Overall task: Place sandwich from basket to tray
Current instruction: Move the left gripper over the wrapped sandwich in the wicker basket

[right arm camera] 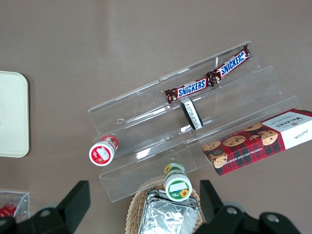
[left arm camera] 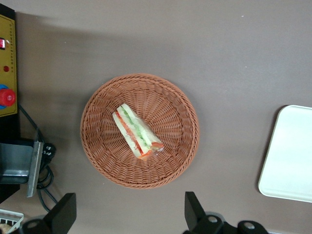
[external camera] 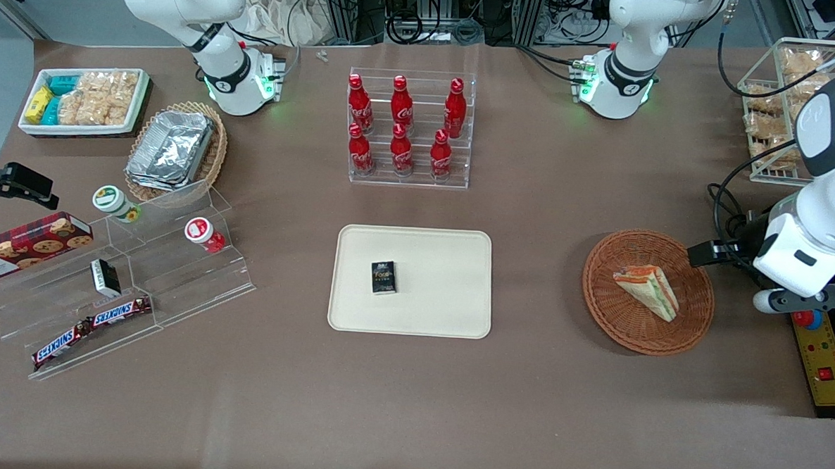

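The sandwich (external camera: 647,292), a wrapped wedge with orange and green layers, lies in the round reddish-brown basket (external camera: 608,310) toward the working arm's end of the table. The wrist view shows the sandwich (left arm camera: 137,130) in the middle of the basket (left arm camera: 97,146). My left gripper (left arm camera: 129,214) hangs open and empty, high above the table, just off the basket's rim and touching nothing. The working arm (external camera: 815,238) stands beside the basket. The beige tray (external camera: 443,292) lies mid-table; its edge also shows in the wrist view (left arm camera: 287,156).
A small black box (external camera: 384,277) lies on the tray. A rack of red bottles (external camera: 408,128) stands farther from the front camera than the tray. A yellow control box (external camera: 824,365) and cables (external camera: 729,206) lie beside the basket. A wire basket of snacks (external camera: 783,102) stands near the table corner.
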